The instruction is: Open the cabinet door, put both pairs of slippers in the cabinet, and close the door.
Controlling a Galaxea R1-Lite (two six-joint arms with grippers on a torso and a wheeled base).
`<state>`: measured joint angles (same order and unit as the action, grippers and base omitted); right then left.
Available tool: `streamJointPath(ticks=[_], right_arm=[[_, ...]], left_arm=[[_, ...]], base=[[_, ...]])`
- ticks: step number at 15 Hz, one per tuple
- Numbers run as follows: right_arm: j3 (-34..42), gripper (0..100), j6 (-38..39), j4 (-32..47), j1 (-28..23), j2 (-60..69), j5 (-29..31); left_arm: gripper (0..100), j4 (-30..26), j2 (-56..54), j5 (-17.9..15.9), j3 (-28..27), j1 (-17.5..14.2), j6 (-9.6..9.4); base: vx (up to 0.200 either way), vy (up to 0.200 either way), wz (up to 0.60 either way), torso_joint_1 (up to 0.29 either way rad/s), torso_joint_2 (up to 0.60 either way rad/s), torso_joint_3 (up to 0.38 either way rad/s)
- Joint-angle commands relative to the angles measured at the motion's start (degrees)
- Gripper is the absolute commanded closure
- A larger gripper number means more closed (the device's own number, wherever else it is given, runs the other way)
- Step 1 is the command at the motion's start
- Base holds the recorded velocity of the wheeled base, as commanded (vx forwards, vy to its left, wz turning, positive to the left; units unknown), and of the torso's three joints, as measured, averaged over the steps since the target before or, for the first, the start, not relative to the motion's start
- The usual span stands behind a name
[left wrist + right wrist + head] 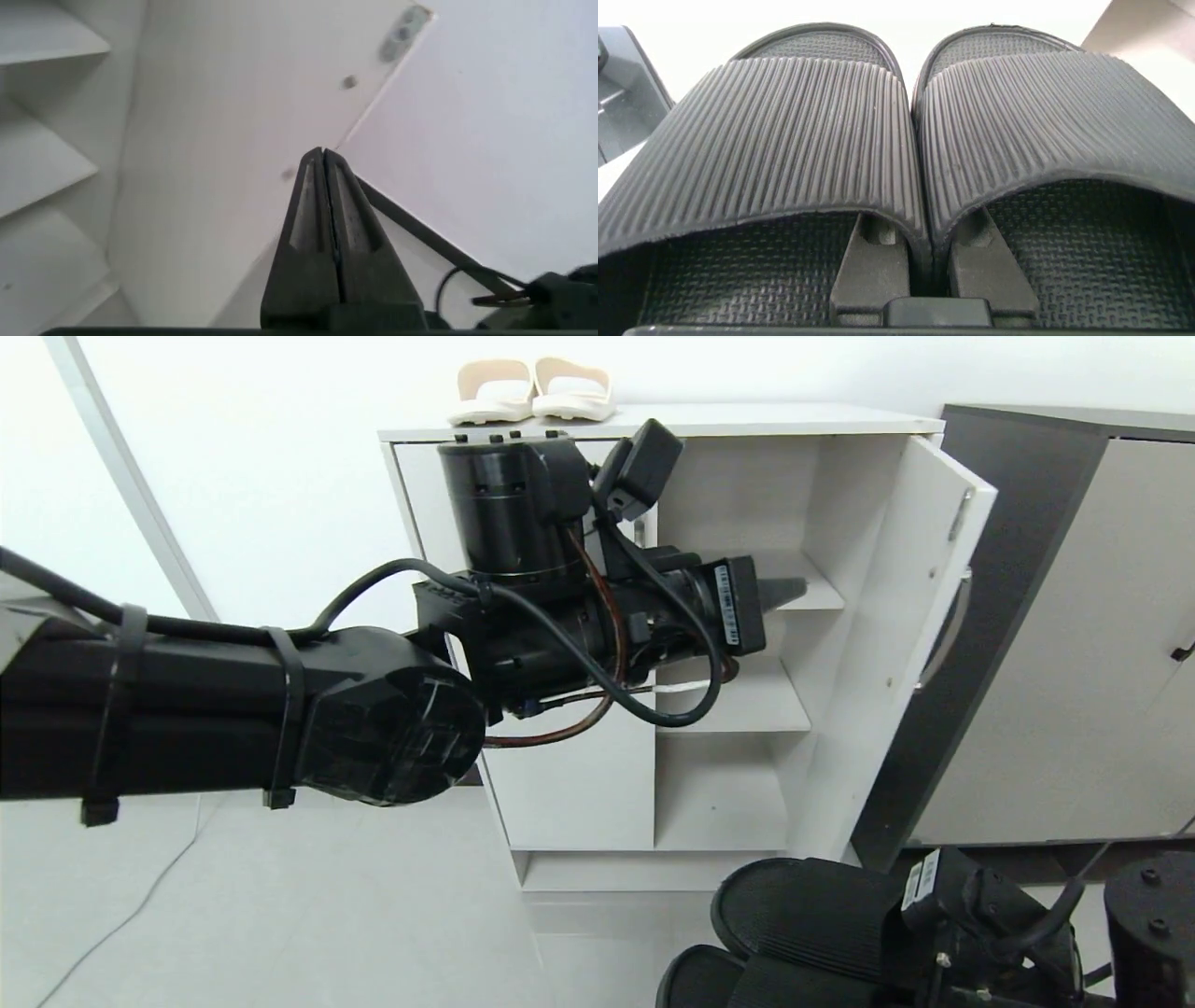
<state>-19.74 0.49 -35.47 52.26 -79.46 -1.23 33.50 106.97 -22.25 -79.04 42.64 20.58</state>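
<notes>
In front of the white cabinet [719, 420], the left arm is held out level. The left gripper [789, 588] sits in the open right half, at the height of the upper shelf [817, 593]. Its fingers [304, 215] are pressed flat together with nothing between them. In the left wrist view the tips [322, 154] point at the inner face of the door [896, 644]; can't tell if they touch it.

The right door is swung wide open on its right-side hinges, and the left door is shut. Three shelf bays are exposed, with nothing on the shelves as far as I can see.

The beige slippers [532, 390] are on the cabinet top, side by side near its left end.

The black slippers [803, 905] are low at the robot's right, off the floor [327, 915] and outside the cabinet, held as a pair. The right gripper [923, 247] reaches in under the straps. Its fingers [868, 271] are nearly closed, pinching the two touching inner edges together.

A dark grey cabinet [1074, 616] stands just to the right, behind the open door.
</notes>
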Motion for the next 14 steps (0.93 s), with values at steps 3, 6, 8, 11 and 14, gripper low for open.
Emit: streamJointPath(ticks=[3,6,8,11,14], right_arm=[[-0.65,100,0.22,-0.12,-0.32,-0.17,0.26],[-1.18,100,0.3,-0.3,-2.25,-0.79,0.7],[-5.84,100,4.52,-0.21,-4.45,-4.21,7.47],[-11.64,100,10.06,0.05,-5.15,-8.17,14.77],[-14.72,100,11.03,-0.12,-6.73,-12.04,20.3]], left_arm=[[100,2.01,-8.1,0.01,8.29,-6.52,-0.71],[100,0.43,-20.31,1.42,16.64,-12.41,-3.97],[100,-9.59,-36.04,9.33,26.57,-19.18,-8.54],[100,-20.49,-53.71,16.71,36.42,-22.52,-10.29],[100,-36.14,-68.39,28.31,38.44,-22.69,-10.38]], base=[[0.0,0.0,0.0,0.0,0.0,0.0],[0.0,0.0,0.0,0.0,0.0,0.0],[0.0,0.0,0.0,0.0,0.0,0.0],[0.0,0.0,0.0,0.0,0.0,0.0],[0.0,0.0,0.0,0.0,0.0,0.0]])
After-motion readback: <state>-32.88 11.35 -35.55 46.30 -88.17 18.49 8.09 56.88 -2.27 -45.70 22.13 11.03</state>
